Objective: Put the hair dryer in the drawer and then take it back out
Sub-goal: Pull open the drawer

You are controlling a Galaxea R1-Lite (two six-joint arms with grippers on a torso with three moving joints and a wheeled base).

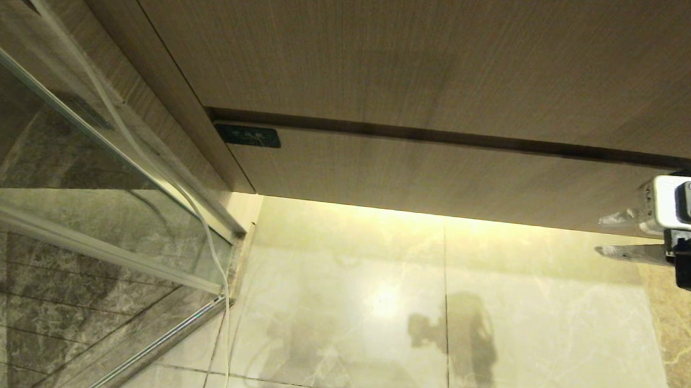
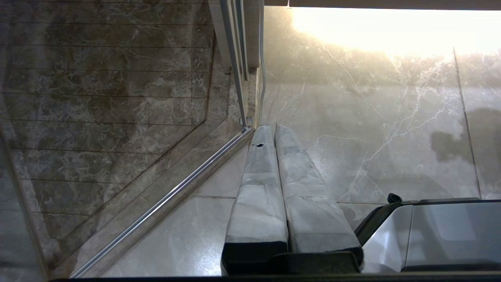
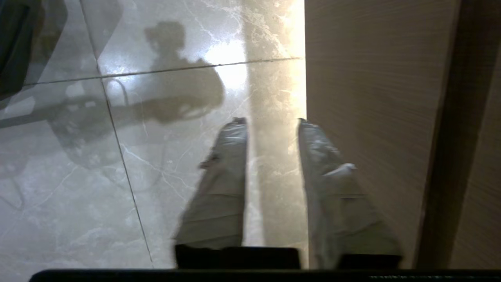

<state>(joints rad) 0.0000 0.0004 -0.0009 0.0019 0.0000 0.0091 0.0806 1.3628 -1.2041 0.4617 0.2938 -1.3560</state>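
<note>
Evidently reaching to pull the shut drawer [image 1: 442,179] open, the right gripper [image 3: 270,125] hovers by its front edge, fingers spread and empty. Left gripper [image 2: 270,131] hangs pressed together. No hair dryer shows.

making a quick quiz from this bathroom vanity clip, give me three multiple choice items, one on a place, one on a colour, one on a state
1. Where is the right gripper in the head view?
A. far right, by the drawer's lower edge
B. far left, by the glass
C. centre of the floor

2. What colour is the small label at the drawer's corner?
A. red
B. dark green
C. white

3. How is the drawer?
A. pulled fully out
B. removed
C. closed

Answers:
1 A: its fingers show at the right edge beside the drawer front.
2 B: it looks dark green against the wood grain.
3 C: only its front shows, no inside visible.
</note>
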